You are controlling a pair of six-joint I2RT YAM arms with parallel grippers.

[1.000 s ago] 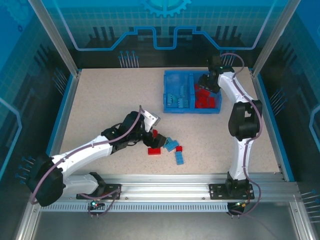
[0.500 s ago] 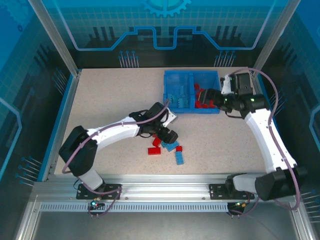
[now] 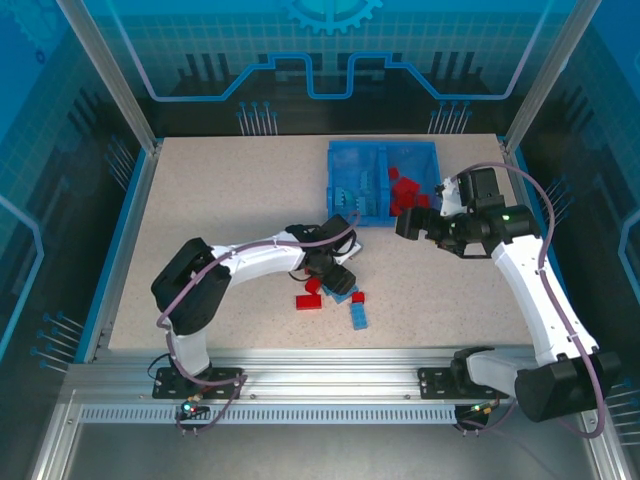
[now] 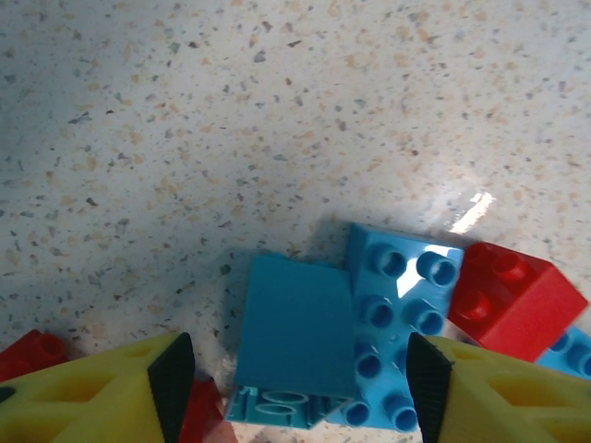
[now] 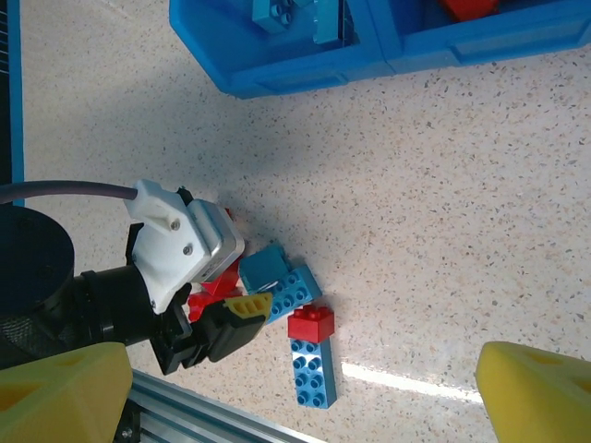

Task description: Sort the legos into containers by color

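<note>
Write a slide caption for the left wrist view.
Left tool, open, brackets a tipped light blue plastic brick and a studs-up light blue brick, red brick alongside, on speckled tabletop.

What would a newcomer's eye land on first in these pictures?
The blue bin at the far side, light blue bricks in its left compartment, red bricks in its right. Near the front, the left gripper, jaws open, straddles a light blue brick in a small loose pile.

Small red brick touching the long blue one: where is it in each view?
Top: red brick, lower centre.
Left wrist: right edge, below middle.
Right wrist: lower centre.
Landmark: studded blue brick just left of it.
</note>
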